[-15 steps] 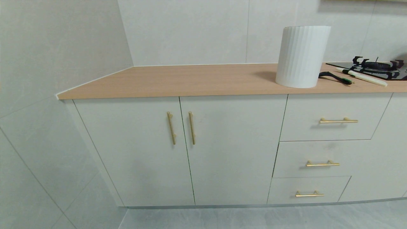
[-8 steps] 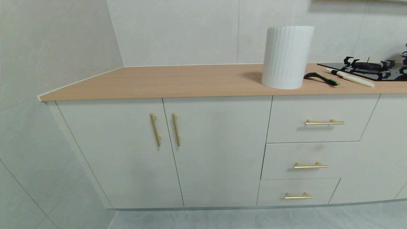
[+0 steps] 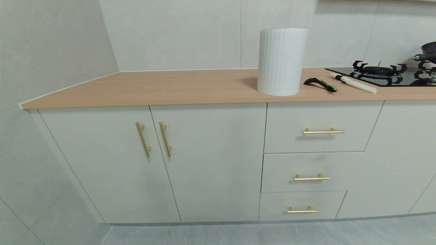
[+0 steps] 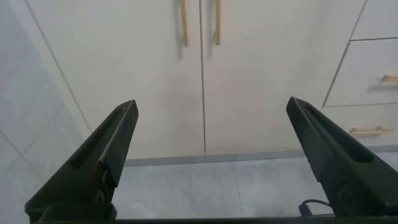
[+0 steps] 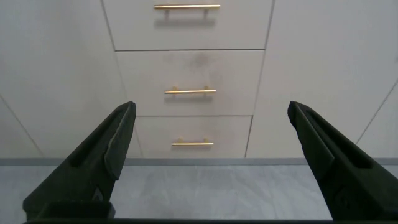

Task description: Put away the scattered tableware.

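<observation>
- Head view: the whole picture has slid toward the robot's left over the last second. I log that as the camera turning right, not as any item moving.
- Bench point(image 3: 153, 85): same wooden top, now seen further along to the right.
- White ribbed canister point(image 3: 281, 61): upright on the bench, unmoved relative to the things beside it.
- Black-and-green utensil point(image 3: 320, 84): lies flat on the bench just to the right of the canister's base.
- Cream-bladed utensil point(image 3: 354, 84): lies flat just beyond the first, along the near edge of the hob point(image 3: 378, 71); I cannot tell whether it touches the hob.
- Pan point(image 3: 430, 49): newly in view at the far right, over the hob.
- Left jaws: spread and empty, held low facing the cupboard doors point(image 4: 202, 74).
- Right jaws: spread and empty, held low facing the drawers point(image 5: 189, 78).
- Judgement: I am still approaching. Both utensils lie untouched and well apart from either arm, so no pickup has begun.
</observation>
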Available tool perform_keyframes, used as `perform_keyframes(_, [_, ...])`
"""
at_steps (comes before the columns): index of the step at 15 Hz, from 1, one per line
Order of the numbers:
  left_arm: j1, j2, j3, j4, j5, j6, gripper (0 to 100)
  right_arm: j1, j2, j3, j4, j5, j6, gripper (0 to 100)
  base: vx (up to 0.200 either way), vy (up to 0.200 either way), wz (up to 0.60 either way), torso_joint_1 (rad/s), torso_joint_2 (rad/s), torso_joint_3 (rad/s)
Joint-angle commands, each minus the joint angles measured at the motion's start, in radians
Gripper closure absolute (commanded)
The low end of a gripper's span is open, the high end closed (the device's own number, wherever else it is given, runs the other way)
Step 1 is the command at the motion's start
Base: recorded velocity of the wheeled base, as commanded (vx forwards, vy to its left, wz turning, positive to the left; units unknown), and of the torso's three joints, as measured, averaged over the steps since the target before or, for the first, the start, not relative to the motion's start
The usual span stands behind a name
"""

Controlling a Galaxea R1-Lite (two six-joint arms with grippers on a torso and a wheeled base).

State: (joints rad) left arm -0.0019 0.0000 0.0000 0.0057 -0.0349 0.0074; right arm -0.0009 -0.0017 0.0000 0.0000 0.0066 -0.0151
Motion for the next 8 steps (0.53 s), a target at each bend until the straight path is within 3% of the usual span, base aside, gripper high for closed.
perform_keyframes(1, [0.0, 0.0, 0.0, 0.0, 0.0, 0.0, 0, 0.001, 0.002, 0.0, 0.0, 0.007, 0.0, 0, 0.0, 0.0, 0.0, 0.0, 0.0, 0.0])
perform_keyframes(2, [0.0, 0.0, 0.0, 0.0, 0.0, 0.0, 0, 0.001, 0.002, 0.0, 0.0, 0.007, 0.0, 0, 0.0, 0.0, 0.0, 0.0, 0.0, 0.0])
perform_keyframes(7, [0.0, 0.0, 0.0, 0.0, 0.001, 0.0, 0, 0.001, 0.002, 0.0, 0.0, 0.007, 0.001, 0, 0.2, 0.0, 0.0, 0.005, 0.0, 0.003])
perform_keyframes(8, [0.0, 0.0, 0.0, 0.0, 0.0, 0.0, 0, 0.001, 0.002, 0.0, 0.0, 0.007, 0.0, 0, 0.0, 0.0, 0.0, 0.0, 0.0, 0.0])
